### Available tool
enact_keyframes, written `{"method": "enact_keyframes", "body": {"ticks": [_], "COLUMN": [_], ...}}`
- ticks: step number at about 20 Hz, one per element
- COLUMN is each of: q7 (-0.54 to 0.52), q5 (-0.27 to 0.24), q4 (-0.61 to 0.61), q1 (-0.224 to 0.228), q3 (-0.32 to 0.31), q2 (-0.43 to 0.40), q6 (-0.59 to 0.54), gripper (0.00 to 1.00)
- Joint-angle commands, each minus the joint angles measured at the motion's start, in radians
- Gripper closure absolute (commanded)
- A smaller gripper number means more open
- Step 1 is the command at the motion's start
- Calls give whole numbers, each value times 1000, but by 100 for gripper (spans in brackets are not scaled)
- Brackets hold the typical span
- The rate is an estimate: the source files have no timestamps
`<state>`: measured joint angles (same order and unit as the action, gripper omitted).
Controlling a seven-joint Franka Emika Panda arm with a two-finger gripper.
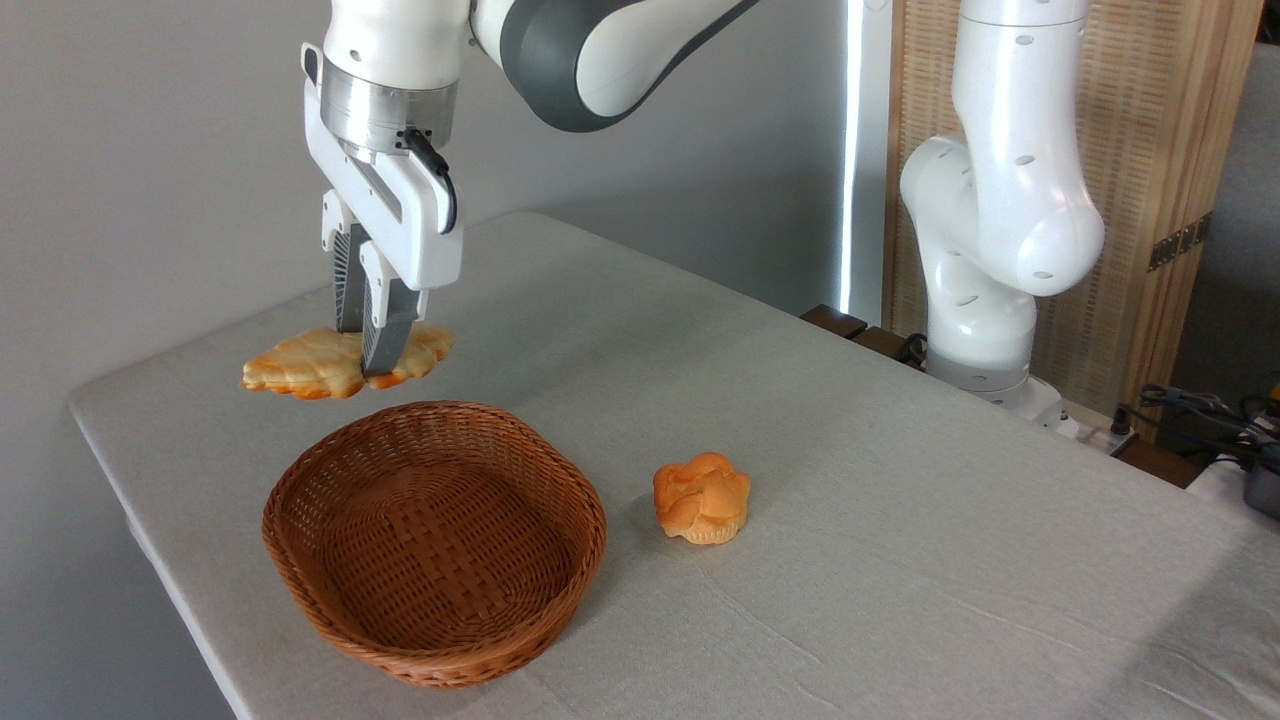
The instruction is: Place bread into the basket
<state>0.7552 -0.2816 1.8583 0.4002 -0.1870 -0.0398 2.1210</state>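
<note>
Tool (364,345) clamped across the middle of the bread (340,364), held level in the air just beyond the far rim of the basket (300,540). Best carried nearer until centred over the woven floor, long axis along the oval, then lowered close before opening. Worth keeping clear of the rim and the small orange bun (701,497) on the tabletop (900,500).

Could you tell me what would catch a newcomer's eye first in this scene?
Probably the golden braided bread, held in the air by the gripper with its fingers closed on it, above the table's far left. Next, the empty wicker basket at front left, with a small orange bun to its right.
</note>
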Motion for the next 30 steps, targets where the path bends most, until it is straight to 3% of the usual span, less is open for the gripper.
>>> {"method": "enact_keyframes", "body": {"ticks": [1,14,16,17,19,20,22,23,25,30], "q7": [27,33,46,44,35,35,29,18,1,-7], "q5": [-8,-7,30,86,146,156,160,162,162,162], "q4": [-8,-11,-17,-34,-74,-85,-119,-131,-139,-214], "q1": [11,12,11,9,-1,-9,-75,-137,-210,-284], "q3": [-3,-3,-6,-5,1,3,41,88,130,158], "q2": [0,-6,-14,-17,-17,-15,-15,-15,-17,-11], "q6": [-1,-52,-110,-166,-247,-274,-343,-380,-410,-506], "gripper": [0,0,0,0,0,0,0,0,0,0]}}
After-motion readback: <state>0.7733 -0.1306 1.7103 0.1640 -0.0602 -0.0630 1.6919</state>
